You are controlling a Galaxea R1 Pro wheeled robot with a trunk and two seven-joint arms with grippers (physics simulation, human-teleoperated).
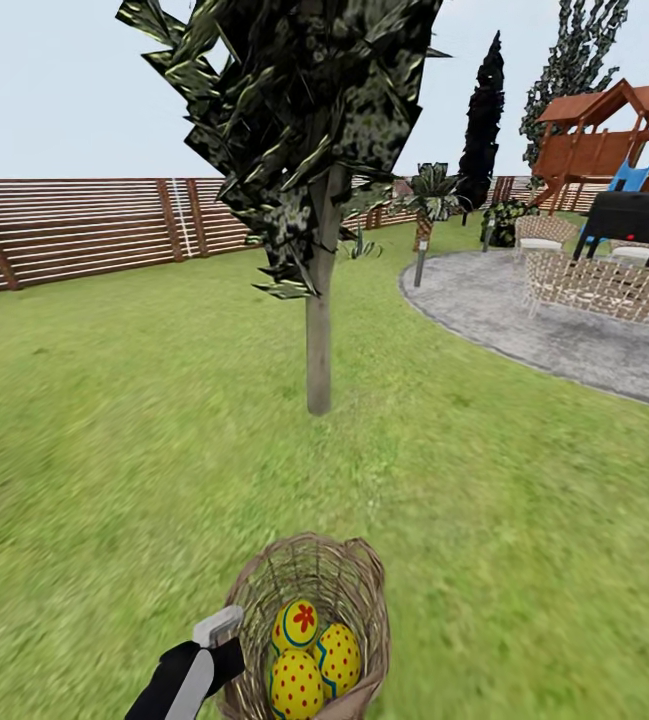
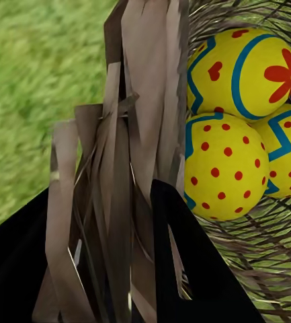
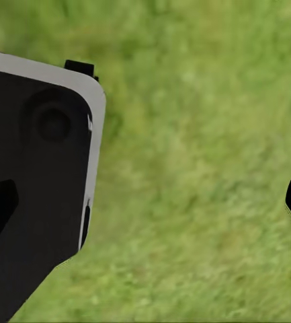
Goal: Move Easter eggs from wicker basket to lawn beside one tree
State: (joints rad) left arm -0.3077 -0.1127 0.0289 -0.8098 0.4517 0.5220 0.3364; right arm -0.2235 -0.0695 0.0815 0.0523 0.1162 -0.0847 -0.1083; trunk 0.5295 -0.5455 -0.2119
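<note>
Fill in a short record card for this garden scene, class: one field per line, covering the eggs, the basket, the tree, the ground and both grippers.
eggs: three Easter eggs, all inside the basket
egg patterns: red flower, red dots, blue zigzags
basket: wicker basket held above the lawn
tree: pale trunk straight ahead, beyond the basket
left gripper: closed on the basket's wall, one finger outside, one inside
right gripper: open above grass
background: wooden fence, paved patio

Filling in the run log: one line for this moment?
left gripper: shut on wicker basket rim | eggs: three in basket | tree: ahead | right gripper: open over lawn
</note>
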